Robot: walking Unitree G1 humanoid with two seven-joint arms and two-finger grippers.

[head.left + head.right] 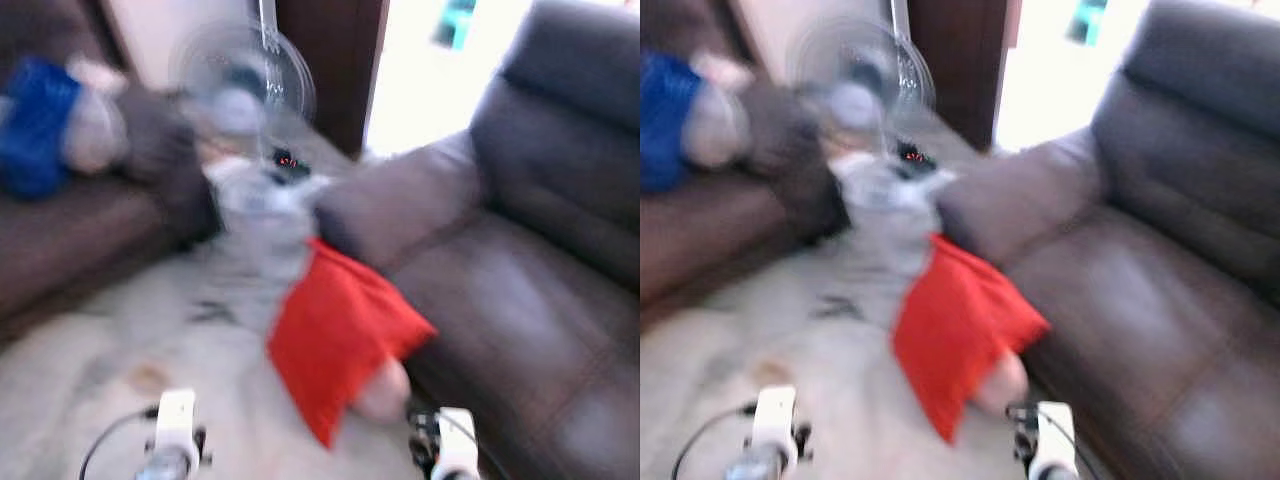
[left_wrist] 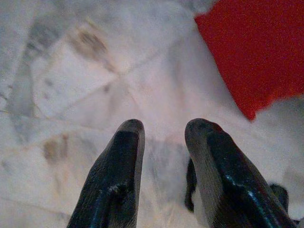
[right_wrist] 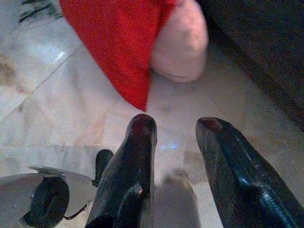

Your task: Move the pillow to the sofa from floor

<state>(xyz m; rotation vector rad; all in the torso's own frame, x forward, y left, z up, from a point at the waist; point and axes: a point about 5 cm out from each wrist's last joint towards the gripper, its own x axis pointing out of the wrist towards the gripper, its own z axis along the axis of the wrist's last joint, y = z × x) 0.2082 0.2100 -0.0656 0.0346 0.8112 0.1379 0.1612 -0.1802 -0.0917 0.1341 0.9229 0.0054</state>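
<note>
Pillow [image 1: 340,335] on floor [image 1: 120,340] beside sofa [image 1: 520,320].

Head stereo looks forward-down, blurred. Both wrist cams aim along fingers at near floor; all share red pillow [image 1: 335,335].

No text, label, brand or number can be read anywhere — the head views are blurred, and the fan base [image 1: 288,160] shows only unreadable red lights.

Red pillow [image 1: 335,335]; dark brown sofa [image 1: 530,300]; pale veined marble floor [image 2: 95,85].
</note>
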